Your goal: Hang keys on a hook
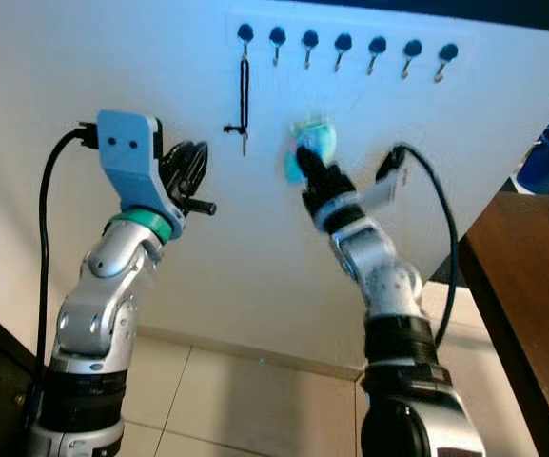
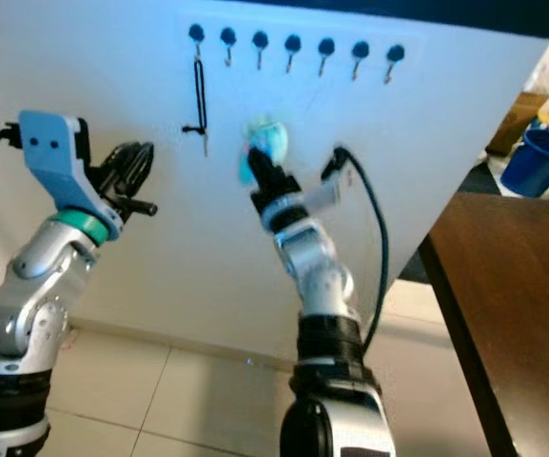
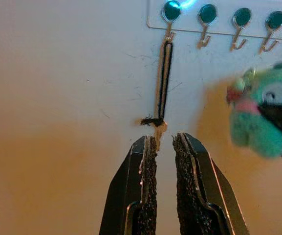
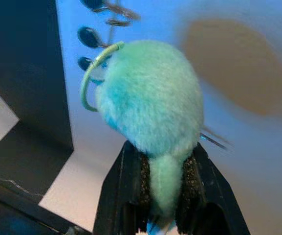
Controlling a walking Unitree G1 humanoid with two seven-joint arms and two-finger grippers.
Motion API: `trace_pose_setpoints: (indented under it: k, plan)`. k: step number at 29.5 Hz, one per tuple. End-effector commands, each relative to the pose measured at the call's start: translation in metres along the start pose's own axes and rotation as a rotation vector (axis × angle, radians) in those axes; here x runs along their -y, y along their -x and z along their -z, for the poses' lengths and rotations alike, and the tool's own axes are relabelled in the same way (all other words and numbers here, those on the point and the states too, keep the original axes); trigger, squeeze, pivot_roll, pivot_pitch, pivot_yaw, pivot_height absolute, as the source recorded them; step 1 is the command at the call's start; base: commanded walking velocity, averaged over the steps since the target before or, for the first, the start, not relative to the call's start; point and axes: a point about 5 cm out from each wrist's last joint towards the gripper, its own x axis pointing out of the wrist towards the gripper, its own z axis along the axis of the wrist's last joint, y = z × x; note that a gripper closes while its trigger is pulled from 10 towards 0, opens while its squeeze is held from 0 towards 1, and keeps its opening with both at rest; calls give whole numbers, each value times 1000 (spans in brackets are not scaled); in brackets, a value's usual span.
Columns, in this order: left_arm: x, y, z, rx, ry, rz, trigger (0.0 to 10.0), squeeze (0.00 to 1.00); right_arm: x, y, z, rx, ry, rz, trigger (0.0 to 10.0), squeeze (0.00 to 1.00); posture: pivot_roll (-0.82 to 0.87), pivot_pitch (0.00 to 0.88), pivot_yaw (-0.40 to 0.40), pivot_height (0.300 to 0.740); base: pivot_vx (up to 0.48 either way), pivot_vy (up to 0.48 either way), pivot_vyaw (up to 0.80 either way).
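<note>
right gripper (image 1: 304,160) jaws clamped on fuzzy teal plush keychain (image 4: 150,98), held up below row of 7 dark wall hooks (image 1: 343,43) | wrist cam catches its green ring (image 4: 89,73) | left gripper (image 3: 164,147) jaws slightly parted, empty, near black strap (image 3: 163,81) on leftmost hook

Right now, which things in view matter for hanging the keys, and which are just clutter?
Job:
- teal plush keychain, gripped in the right hand
- row of wall hooks

Lying about:
- black lanyard on the leftmost hook
- left hand, slightly open
- wooden table
- blue bucket
</note>
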Motion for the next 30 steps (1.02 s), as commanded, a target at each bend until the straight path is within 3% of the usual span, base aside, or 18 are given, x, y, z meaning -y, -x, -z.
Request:
trace_pose_setpoints:
  k: [1, 6, 18, 20, 22, 24, 30]
  plan:
    - [1, 2, 0, 2, -7, -1, 10000, 0, 1, -7, 7, -7, -59, 3, 10000, 0, 84, 83, 80, 740, 0, 0, 0]
    - [2, 3, 0, 1, -5, -1, 10000, 0, -5, -17, 12, -14, -116, -1, 10000, 0, 94, 91, 75, 740, 0, 0, 0]
    - [6, 5, 1, -5, 7, 2, 10000, 0, -30, -39, 26, -54, -117, -34, 10000, 0, 104, 114, 64, 740, 0, 0, 0]
    - [8, 5, 0, -3, 12, 3, 10000, 0, -38, -44, 28, -82, 100, -66, 10000, 0, 105, 110, 62, 740, 0, 0, 0]
    - [8, 5, 0, -3, 12, 3, 10000, 0, -38, -44, 28, -82, 100, -66, 10000, 0, 105, 110, 62, 740, 0, 0, 0]
    - [9, 6, 0, -2, 15, 4, 10000, 0, -43, -47, 23, -73, 239, -95, 10000, 0, 101, 112, 61, 740, 0, 0, 0]
    - [9, 6, -1, -2, 17, 5, 10000, 0, -49, -53, 5, -22, 170, -99, 10000, 0, 107, 112, 63, 740, 0, 0, 0]
